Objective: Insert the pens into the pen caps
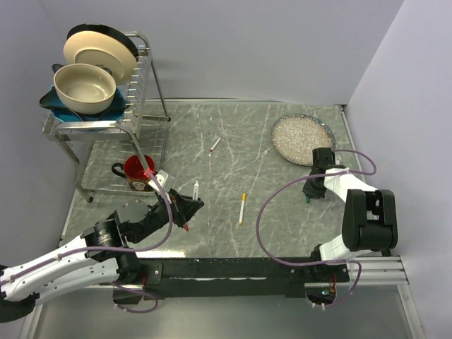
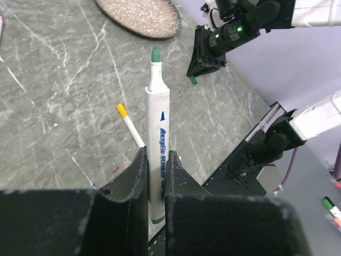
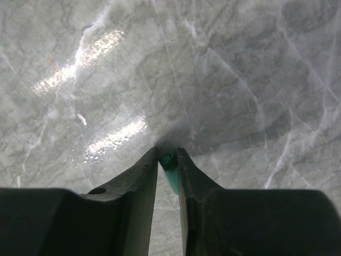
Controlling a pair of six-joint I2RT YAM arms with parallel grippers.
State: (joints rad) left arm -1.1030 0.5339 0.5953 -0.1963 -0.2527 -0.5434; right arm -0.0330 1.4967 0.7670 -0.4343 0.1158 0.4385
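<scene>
Left gripper (image 2: 156, 160) is clenched on green-tipped pen (image 2: 158, 117), tip aimed outward; green cap (image 3: 170, 168) is pinched in right gripper (image 3: 168, 154), well apart, ahead and right of pen's axis.

Overhead from the near edge, wrist views close over table (image 3: 240, 80) — left's faces right gripper (image 2: 196, 69)

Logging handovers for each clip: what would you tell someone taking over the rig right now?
Left gripper: shut on the green-tipped pen, tip bare.
Right gripper: shut on the green cap, close to the table.
Yellow-ended pen and a third pen lie loose on the table.
Done: green pen and cap picked up, not yet joined.
Left: join them, then deal with the other two pens.
</scene>
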